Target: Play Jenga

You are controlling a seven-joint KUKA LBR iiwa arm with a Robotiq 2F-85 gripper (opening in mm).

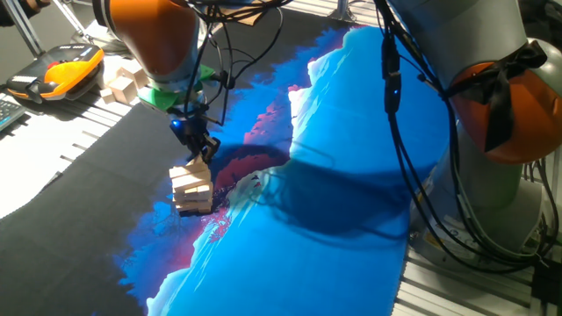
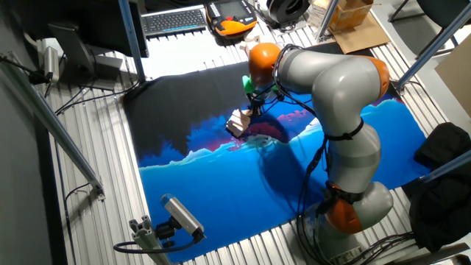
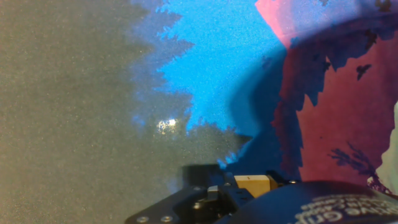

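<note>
Jenga [image 1: 191, 188] on mat [image 1: 351, 175], claw [image 1: 201, 151] just above, loose blocks [image 1: 125, 83] behind

Bright uneven light, soft arm shadow on mat [image 1: 351, 219], hand view blurry

My table is a ribbed grey metal bench [image 2: 110, 191]. A large printed mat, black, blue and magenta [image 1: 334, 132], covers its middle. On the mat stands the small tower of pale wooden blocks [image 1: 191, 188]. Loose pale wooden blocks [image 1: 123, 83] lie near the mat's edge.
</note>
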